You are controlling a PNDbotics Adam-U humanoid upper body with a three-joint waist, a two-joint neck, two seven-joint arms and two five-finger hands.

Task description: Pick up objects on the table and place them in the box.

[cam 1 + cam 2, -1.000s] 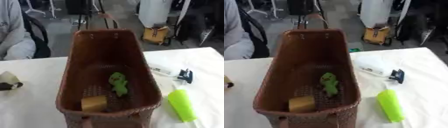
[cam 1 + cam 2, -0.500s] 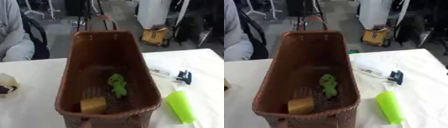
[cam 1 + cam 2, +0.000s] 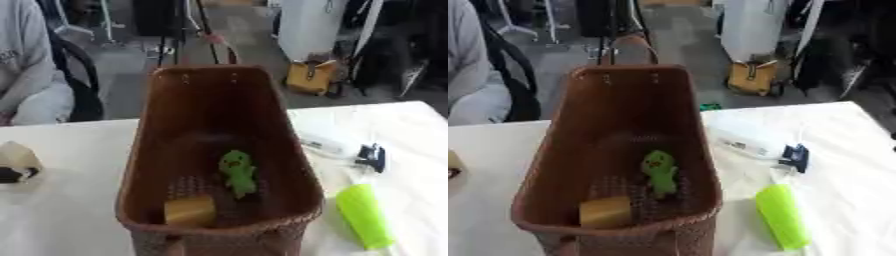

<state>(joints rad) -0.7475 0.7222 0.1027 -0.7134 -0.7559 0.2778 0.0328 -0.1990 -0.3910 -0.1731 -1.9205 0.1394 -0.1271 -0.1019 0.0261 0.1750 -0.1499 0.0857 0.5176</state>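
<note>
A tall brown woven basket stands in the middle of the white table. Inside it lie a green toy figure and a tan block. Right of the basket a lime-green cylinder lies on the table. Behind it are a dark blue clip-like thing and a clear-wrapped white item. A beige rounded object sits at the table's left edge. Of my hands only a dark fingertip of the left one shows, at the left edge of the view.
The table's far edge runs behind the basket. Beyond it are a seated person in grey at the left, a yellow bag on the floor and dark stands.
The whole picture has shifted slightly, so the camera has moved. The things on the table keep their places relative to each other.
</note>
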